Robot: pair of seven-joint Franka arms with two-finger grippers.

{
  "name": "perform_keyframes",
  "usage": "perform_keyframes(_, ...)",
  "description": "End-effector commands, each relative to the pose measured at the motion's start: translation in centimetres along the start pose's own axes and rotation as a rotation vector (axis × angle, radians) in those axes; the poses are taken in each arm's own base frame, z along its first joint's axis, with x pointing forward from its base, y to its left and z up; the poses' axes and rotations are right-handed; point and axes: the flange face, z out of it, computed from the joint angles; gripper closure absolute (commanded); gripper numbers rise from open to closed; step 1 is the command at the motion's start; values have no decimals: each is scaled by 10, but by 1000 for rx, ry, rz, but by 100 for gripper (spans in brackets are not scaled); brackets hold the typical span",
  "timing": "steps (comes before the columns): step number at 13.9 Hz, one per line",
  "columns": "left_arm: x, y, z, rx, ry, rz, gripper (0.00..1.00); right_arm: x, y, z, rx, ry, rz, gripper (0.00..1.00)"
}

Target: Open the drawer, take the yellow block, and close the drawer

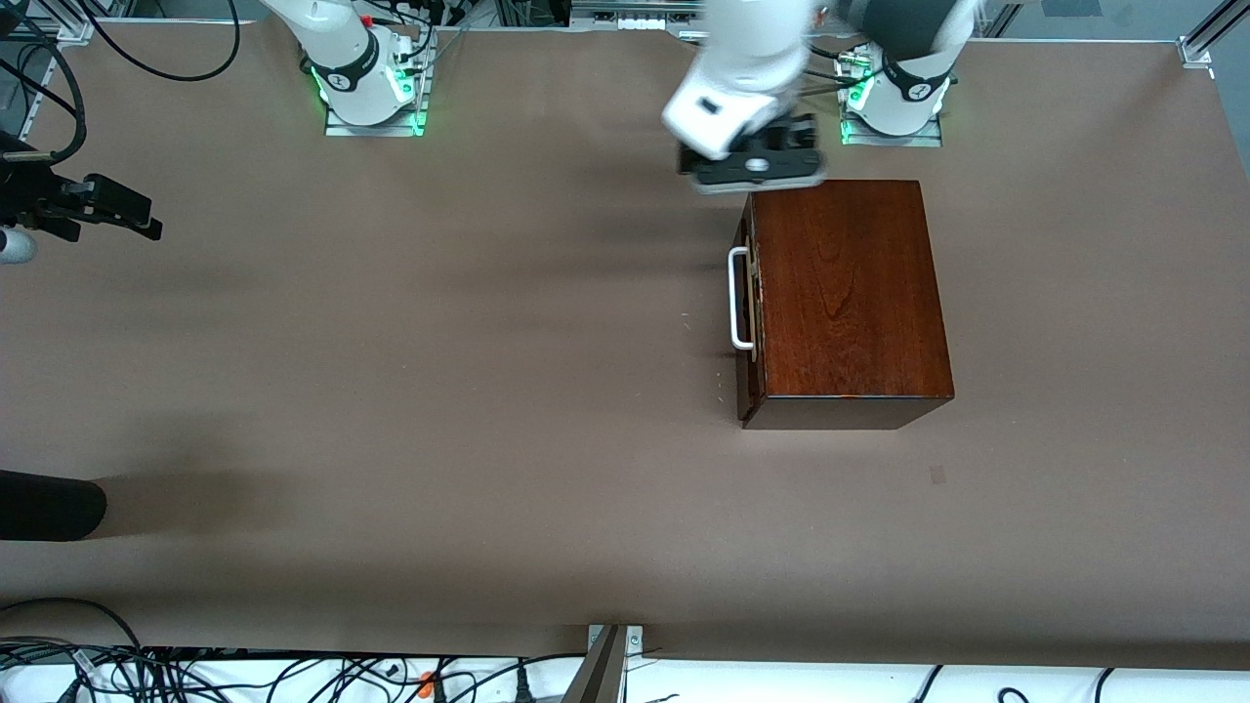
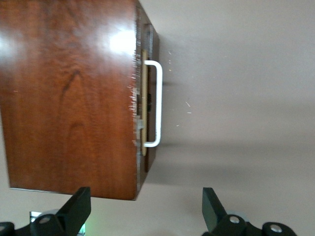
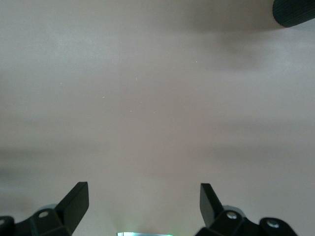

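Drawer [image 1: 750, 303] is pushed into the dark wood box [image 1: 845, 293], its front facing the right arm's end of the table, with only a thin gap showing at the front edge. White handle [image 1: 739, 298] runs along the drawer front. Box sits on the brown table [image 1: 439, 391], toward the left arm's end and close to the left arm's base. Yellow block can't be seen in the front view. Left pincer [image 1: 752, 168] hangs over the table just at the box's edge nearest the bases, by the drawer-front corner; its fingers are hidden under the wrist here. Right arm waits: its base stands at the top of the view and its pincer is seen at the left edge.

Left wrist view: left pincer [image 2: 146, 209] has fingers [image 2: 78, 206] wide apart with nothing between them. It looks down on the box [image 2: 69, 98] top and on the drawer [image 2: 147, 105] front with the handle [image 2: 156, 104]. Drawer front stands slightly proud of the box and pale wood shows in the slit.

Right wrist view: right pincer [image 3: 144, 204] has fingers [image 3: 76, 201] spread wide and empty, over bare table [image 3: 157, 98]. A dark rounded object [image 3: 294, 12] shows at the corner of the view, can't tell what it is.
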Motion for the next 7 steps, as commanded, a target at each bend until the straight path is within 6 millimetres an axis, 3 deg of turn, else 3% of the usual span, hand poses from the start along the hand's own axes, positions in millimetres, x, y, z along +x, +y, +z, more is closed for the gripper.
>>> perform_keyframes(1, 26, 13, 17, -7, 20, 14, 0, -1, -1, -3, 15, -1, 9, 0)
perform_keyframes(7, 55, 21, 84, 66, -33, 149, 0, -1, 0, -2, 16, -2, 11, 0)
